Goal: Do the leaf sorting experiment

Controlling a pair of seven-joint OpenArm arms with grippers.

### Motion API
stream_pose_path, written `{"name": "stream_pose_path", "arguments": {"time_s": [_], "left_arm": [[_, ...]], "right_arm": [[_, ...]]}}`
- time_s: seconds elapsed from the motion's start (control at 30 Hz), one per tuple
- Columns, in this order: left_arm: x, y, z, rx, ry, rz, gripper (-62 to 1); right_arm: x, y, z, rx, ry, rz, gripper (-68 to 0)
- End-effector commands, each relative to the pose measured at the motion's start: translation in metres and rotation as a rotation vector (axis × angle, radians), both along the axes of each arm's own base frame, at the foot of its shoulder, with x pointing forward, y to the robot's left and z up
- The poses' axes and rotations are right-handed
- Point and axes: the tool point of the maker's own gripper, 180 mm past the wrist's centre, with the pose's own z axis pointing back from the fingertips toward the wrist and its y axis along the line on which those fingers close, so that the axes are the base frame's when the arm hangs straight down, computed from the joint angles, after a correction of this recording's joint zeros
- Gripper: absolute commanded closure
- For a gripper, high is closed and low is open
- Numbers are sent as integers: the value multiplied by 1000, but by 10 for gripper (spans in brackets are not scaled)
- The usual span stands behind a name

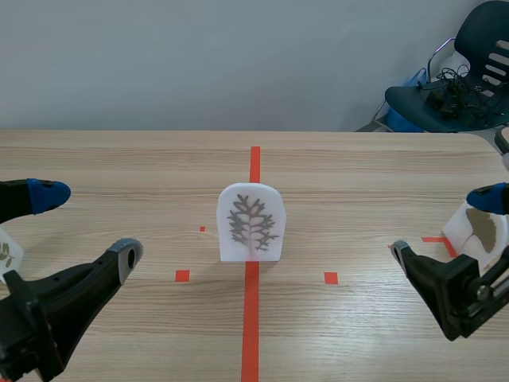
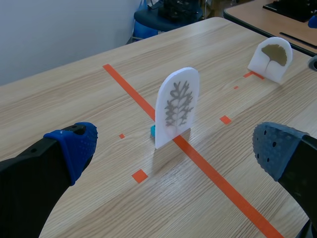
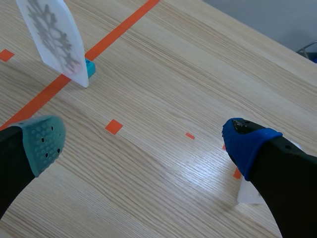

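A white arched card with a grey feathery leaf (image 1: 250, 223) stands upright on the red centre tape line; a small blue foot (image 2: 153, 130) shows behind it. My left gripper (image 1: 86, 224) is open at the near left, well short of this card (image 2: 177, 106), with nothing between its fingers. A second white card with a brownish fan-shaped leaf (image 1: 481, 235) stands at the right edge, just behind my open right gripper (image 1: 444, 224). In the right wrist view the feathery card (image 3: 52, 34) stands far ahead of the gripper (image 3: 143, 141), and a white card edge (image 3: 247, 193) lies beside the blue-padded finger.
Another white card (image 1: 8, 253) peeks in at the far left edge behind the left arm. A dark chair with cables (image 1: 461, 79) stands beyond the table's far right corner. Another table (image 2: 277, 10) lies past the right side.
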Motion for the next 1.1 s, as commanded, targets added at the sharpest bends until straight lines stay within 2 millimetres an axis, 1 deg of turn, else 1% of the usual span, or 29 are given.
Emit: {"name": "stream_pose_path", "arguments": {"time_s": [0.0, 0.33, 0.4, 0.57, 0.7, 0.87, 0.97, 1.07], "left_arm": [[2, 0, 6, -14, -19, 0, -623], [2, -2, 5, 0, -26, -11, -623], [4, -4, -1, 50, -26, -29, -623], [18, -5, -14, 59, -34, -31, -623], [30, -7, -30, 51, -19, -28, -623], [44, -13, -50, 39, 1, -47, -623], [54, -18, -55, 36, -29, -65, -623], [66, -23, -65, 58, -40, -75, -623]], "right_arm": [[7, 3, 13, 8, -45, 13, -679], [7, 3, 13, 8, -45, 13, -679], [6, 3, 13, 8, -44, 13, -679], [6, 3, 12, 10, -41, 12, -679], [6, 3, 12, 10, -41, 12, -679], [6, 3, 12, 10, -41, 12, -679], [6, 3, 12, 10, -41, 11, -679], [6, 3, 12, 10, -41, 11, -679]]}}
